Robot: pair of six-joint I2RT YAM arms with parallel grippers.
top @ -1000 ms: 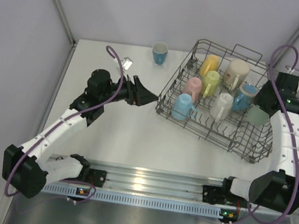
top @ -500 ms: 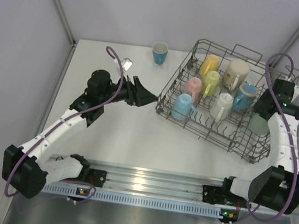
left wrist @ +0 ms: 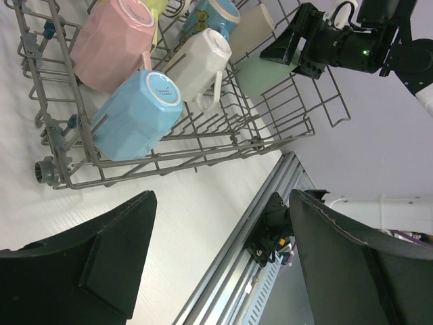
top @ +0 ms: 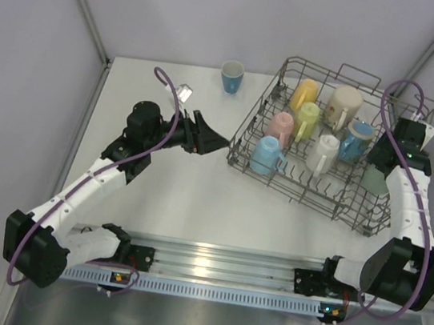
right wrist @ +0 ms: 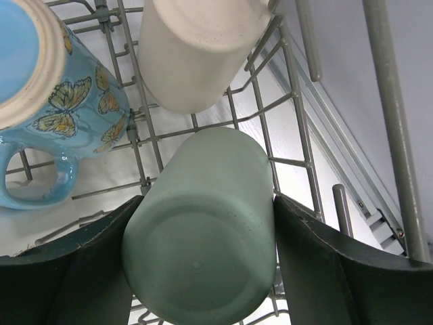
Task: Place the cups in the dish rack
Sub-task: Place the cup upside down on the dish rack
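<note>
The grey wire dish rack (top: 247, 134) stands at the right and holds several pastel cups: yellow, lime, beige, pink, light blue, white and a butterfly mug (top: 355, 140). My right gripper (top: 379, 171) is shut on a mint green tumbler (right wrist: 203, 230), bottom toward the camera, low over the rack's right end beside a cream tumbler (right wrist: 199, 47). A blue cup (top: 231, 76) stands alone on the table left of the rack. My left gripper (top: 218, 140) is open and empty just left of the rack, facing the light blue cup (left wrist: 139, 112).
A small silver camera sits on the left arm's wrist. A metal rail (top: 219, 264) runs along the near edge. Grey walls close in the back and sides.
My right gripper has carried the mint tumbler slightly down and inward over the rack's right end. The left arm has not moved.
</note>
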